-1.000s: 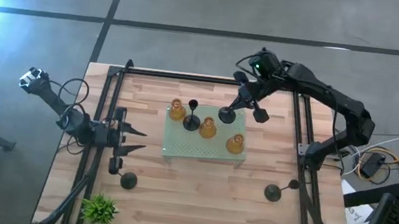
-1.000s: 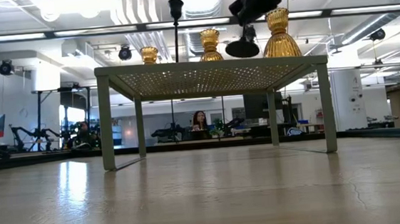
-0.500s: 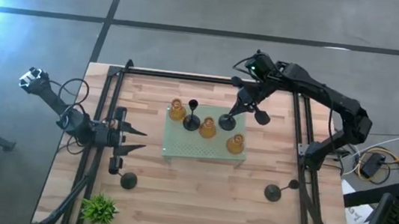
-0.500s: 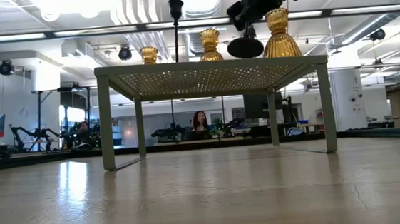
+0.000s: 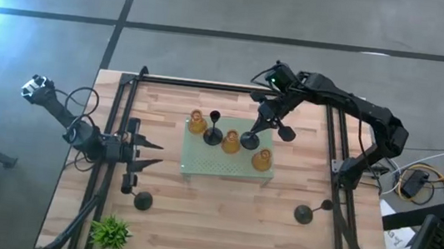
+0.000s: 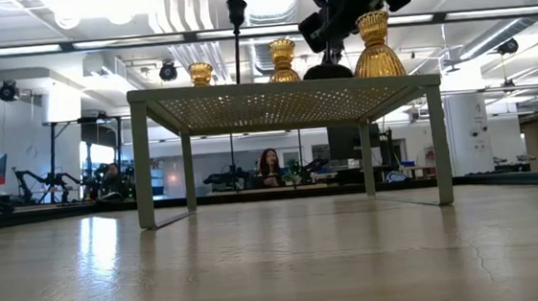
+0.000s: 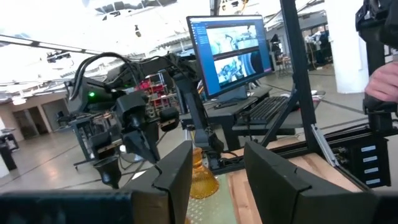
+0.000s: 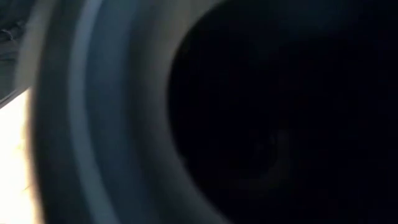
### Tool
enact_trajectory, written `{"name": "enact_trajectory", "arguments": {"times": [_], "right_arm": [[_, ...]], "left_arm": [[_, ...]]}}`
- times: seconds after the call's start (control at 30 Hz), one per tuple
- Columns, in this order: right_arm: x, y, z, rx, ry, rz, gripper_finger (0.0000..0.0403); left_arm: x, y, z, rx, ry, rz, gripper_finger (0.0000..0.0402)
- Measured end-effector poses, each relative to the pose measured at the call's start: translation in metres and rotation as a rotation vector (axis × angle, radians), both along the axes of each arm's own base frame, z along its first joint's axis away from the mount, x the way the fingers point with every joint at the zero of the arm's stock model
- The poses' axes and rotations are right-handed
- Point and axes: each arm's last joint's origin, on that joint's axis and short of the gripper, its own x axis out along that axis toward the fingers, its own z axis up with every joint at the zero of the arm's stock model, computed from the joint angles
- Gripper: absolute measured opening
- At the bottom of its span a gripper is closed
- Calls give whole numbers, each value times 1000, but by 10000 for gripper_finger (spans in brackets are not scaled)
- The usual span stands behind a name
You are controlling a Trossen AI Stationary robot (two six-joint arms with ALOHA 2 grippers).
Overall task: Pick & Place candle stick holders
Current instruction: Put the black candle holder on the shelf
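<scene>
your right tool [image 5: 261, 122] is gripping a black candle holder [image 5: 250, 137] by its stem - base just above the pale green stand [image 5: 200, 166] beside the amber holders [image 5: 231, 142]. left tool [image 5: 150, 155] is waiting released over the desk [image 5: 220, 216].

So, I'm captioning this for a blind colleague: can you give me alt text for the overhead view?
Seen from above, the right claw is shut on a black candle holder and has it over a pale green stand on a wooden table. Three amber holders and another black one stand there. The left claw waits open at the table's left.
</scene>
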Motion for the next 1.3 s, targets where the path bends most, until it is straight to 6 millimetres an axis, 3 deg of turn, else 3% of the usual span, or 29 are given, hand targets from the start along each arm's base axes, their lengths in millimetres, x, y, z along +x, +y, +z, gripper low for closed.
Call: {"name": "enact_trajectory", "arguments": {"times": [0.6,1.3], "right_arm": [[5,1,-19,41,48,13,8],[9,12,-19,57,49,44,8]], "left_arm": [[0,0,0,0,1,1,149],[0,0,0,1,1,1,149]]}}
